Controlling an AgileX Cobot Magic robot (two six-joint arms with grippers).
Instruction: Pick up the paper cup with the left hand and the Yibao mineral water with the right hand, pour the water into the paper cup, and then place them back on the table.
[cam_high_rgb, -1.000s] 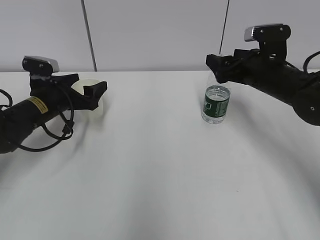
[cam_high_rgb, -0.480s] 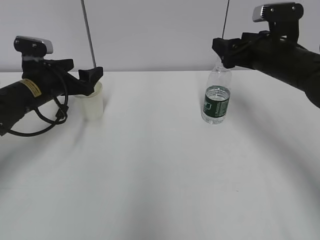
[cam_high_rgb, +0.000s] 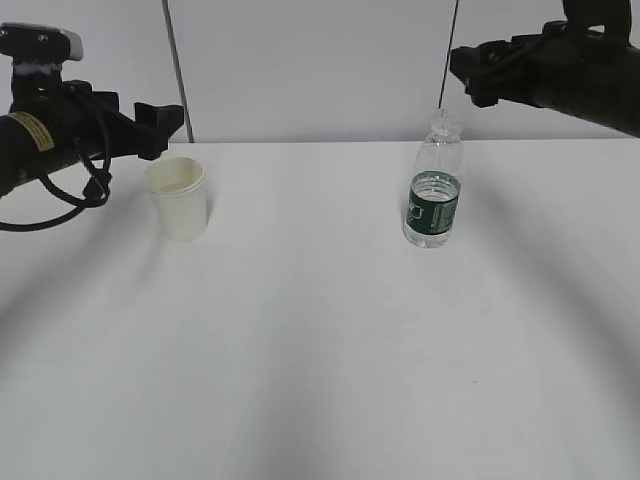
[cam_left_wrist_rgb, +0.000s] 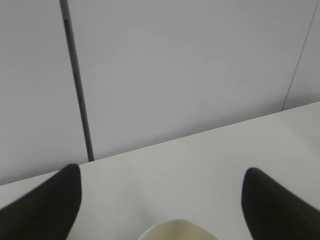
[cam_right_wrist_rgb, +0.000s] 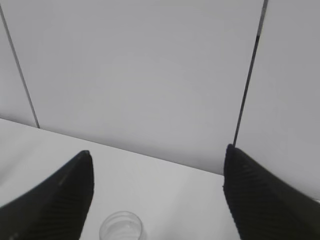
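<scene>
While paper cup (cam_left_wrist_rgb: 176, 231) cut off | Yibao mineral water (cam_right_wrist_rgb: 121, 226) mouth only

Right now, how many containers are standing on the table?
2: the paper cup on the left, the Yibao mineral water bottle on the right. None seems hidden.

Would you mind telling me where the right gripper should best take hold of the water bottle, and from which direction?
Probably around the Yibao mineral water's labelled middle, coming in level from the right or the front. It stands upright on the table with free space around it, and the body there is wider and straighter than its narrow, uncapped neck. The right hand hangs open above and beside it, so it must descend first.
</scene>
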